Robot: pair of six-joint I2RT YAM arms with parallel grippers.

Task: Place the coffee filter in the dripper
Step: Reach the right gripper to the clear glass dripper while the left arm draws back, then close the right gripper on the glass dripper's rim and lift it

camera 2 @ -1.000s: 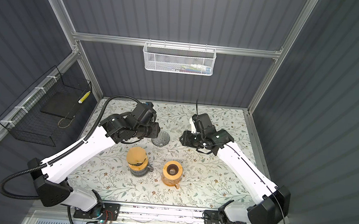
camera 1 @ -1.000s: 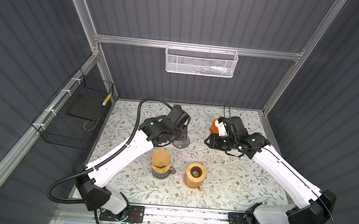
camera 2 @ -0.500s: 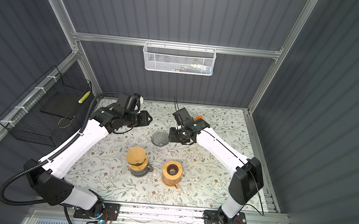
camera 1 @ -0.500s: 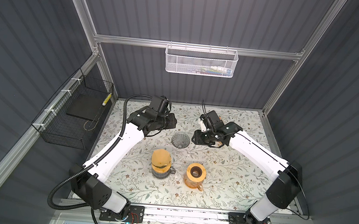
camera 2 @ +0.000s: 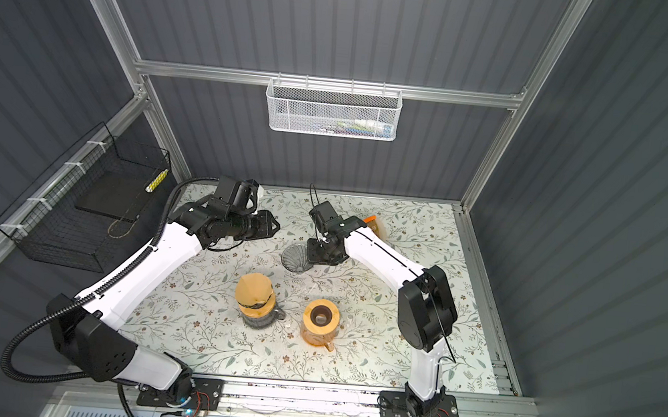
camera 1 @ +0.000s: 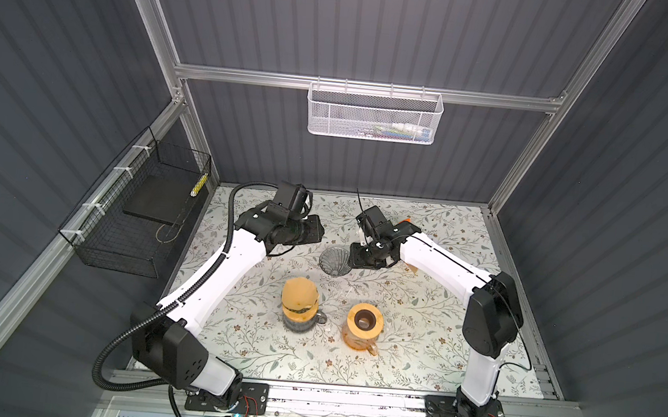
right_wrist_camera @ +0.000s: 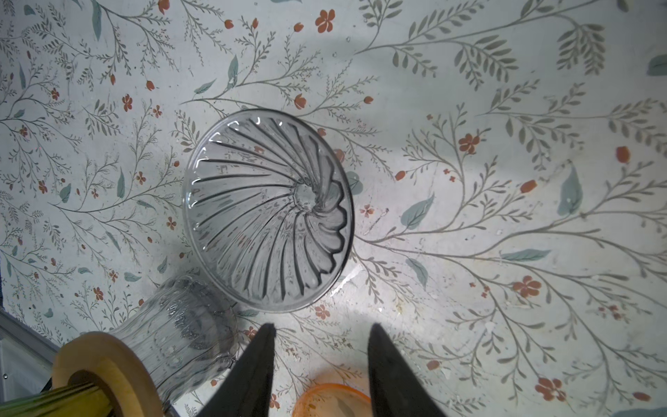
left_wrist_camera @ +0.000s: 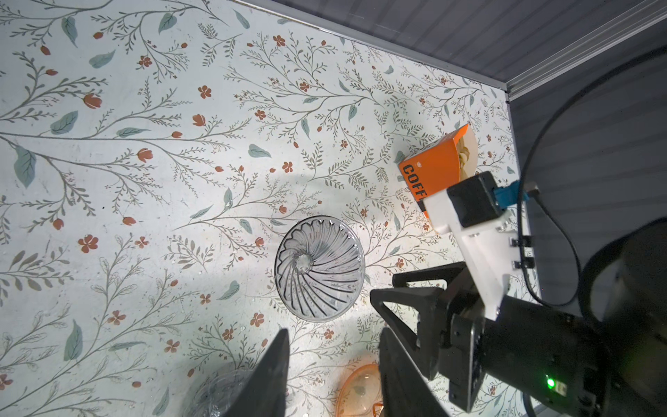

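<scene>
Right gripper (right_wrist_camera: 321,326) hangs with its two black fingers spread and nothing between them, just beside the dripper (right_wrist_camera: 267,213). The left gripper (left_wrist_camera: 334,332) is likewise parted and empty on the dripper's other side. In a top view the dripper (camera 1: 335,259) sits on the floral table (camera 1: 414,351) between them, a clear glass cone with swirling ribs running to a small centre hole. An orange filter box (left_wrist_camera: 433,166), printed "COFF", lies open near the back, with pale paper showing inside.
</scene>
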